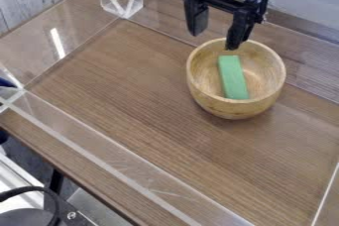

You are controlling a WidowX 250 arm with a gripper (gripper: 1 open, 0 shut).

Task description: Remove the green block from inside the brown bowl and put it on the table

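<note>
A bright green block (233,76) lies flat inside the light tan brown bowl (203,89), which stands on the dark wood-grain table (119,101) toward the right. My black gripper (219,28) hangs just above the bowl's far rim, pointing straight down. Its two fingers stand wide apart and open, with nothing between them. One fingertip (236,40) reaches down near the block's far end; the other stays over the rim's far left side.
Low clear acrylic walls (79,161) edge the table on the left and front. A clear acrylic bracket (122,4) stands at the far left corner. Bare tabletop stretches left of and in front of the bowl.
</note>
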